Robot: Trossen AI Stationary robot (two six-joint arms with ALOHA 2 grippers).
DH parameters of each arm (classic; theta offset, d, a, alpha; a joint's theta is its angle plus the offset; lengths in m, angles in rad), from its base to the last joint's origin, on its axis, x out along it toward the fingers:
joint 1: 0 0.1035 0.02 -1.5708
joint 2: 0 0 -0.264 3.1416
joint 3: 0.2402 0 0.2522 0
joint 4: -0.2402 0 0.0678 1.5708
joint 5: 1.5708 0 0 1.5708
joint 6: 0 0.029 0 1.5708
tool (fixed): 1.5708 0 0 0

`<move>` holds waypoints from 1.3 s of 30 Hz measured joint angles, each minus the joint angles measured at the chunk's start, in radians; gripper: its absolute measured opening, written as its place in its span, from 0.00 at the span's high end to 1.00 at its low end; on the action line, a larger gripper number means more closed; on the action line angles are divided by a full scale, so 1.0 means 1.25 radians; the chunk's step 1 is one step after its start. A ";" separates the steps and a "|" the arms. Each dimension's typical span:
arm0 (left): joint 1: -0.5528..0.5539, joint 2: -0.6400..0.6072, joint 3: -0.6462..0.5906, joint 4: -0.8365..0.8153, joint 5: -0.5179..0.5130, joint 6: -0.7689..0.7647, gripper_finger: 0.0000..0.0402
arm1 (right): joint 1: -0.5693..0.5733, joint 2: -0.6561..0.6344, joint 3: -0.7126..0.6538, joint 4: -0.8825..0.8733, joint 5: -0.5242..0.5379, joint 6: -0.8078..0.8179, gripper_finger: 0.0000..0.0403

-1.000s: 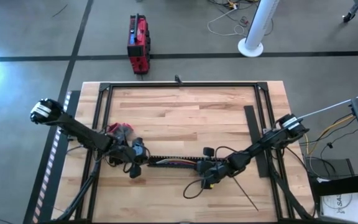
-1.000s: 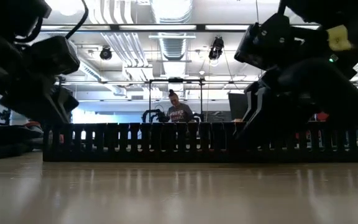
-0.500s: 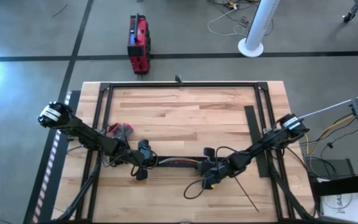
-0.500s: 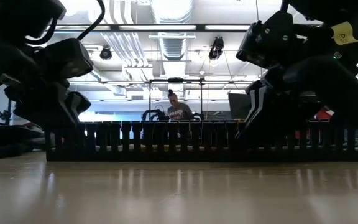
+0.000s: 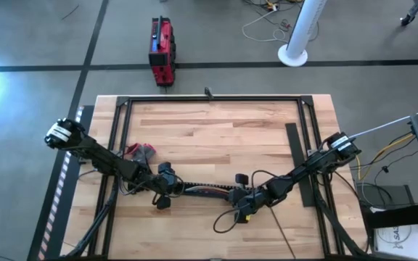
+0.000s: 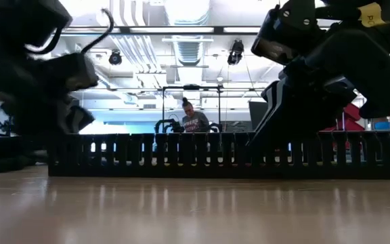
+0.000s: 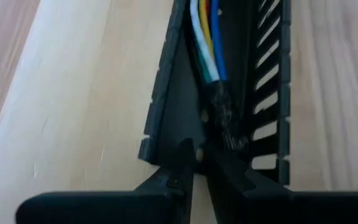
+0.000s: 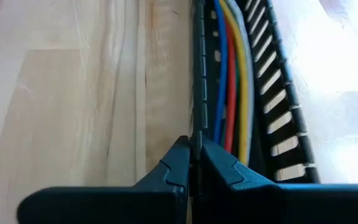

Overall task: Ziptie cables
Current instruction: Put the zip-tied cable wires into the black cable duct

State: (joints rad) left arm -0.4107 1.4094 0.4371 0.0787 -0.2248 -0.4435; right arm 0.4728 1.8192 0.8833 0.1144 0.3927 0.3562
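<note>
down the middle of the slotted black channel (image 5: 203, 190) your cables (image 7: 207, 43) lie side by side, white, yellow, red and blue, their dark end (image 7: 224, 115) resting on the channel floor near the left gripper (image 7: 196, 163). they sit low between the slotted walls, with your left gripper at the channel's end and your right one partway along it.

your left gripper's fingers look closed to a thin gap at the channel's open end, just short of the dark wire tip; you can't tell whether they pinch anything. your right gripper (image 8: 194, 158) is partway along, fingers pressed together on the channel's side wall (image 8: 197, 74), seemingly steadying the bar so the wires stay put.

you can't make out the ziptie for certain; a thin dark strip (image 5: 283, 233) lies on the table (image 5: 216, 138) past the right arm, well apart from the bundle, and may be it.

the walls themselves are your obstacle, i judge: a tie can't go round the wires while they lie inside. a loose black cord (image 5: 227, 223) loops by the right gripper, a reddish object (image 5: 141, 151) sits beside the left arm, and a person (image 6: 194, 120) shows in the room beyond.
</note>
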 joint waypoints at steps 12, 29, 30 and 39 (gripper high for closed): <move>0.000 -0.047 0.022 -0.087 0.047 -0.019 0.94 | 0.000 -0.001 -0.002 -0.007 -0.001 0.008 0.99; 0.069 -0.022 0.059 -0.010 0.138 0.027 0.94 | 0.000 -0.001 -0.003 0.000 -0.048 -0.053 0.99; 0.075 -0.013 0.065 -0.003 0.155 0.034 0.94 | 0.000 -0.001 -0.003 0.000 -0.048 -0.053 0.99; 0.081 0.092 0.188 -0.107 0.193 0.104 0.94 | -0.016 -0.001 -0.003 0.000 -0.046 -0.049 0.99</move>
State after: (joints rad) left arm -0.3092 1.5239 0.6724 -0.0547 0.0163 -0.3137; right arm 0.4527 1.8179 0.8799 0.1143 0.3349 0.2950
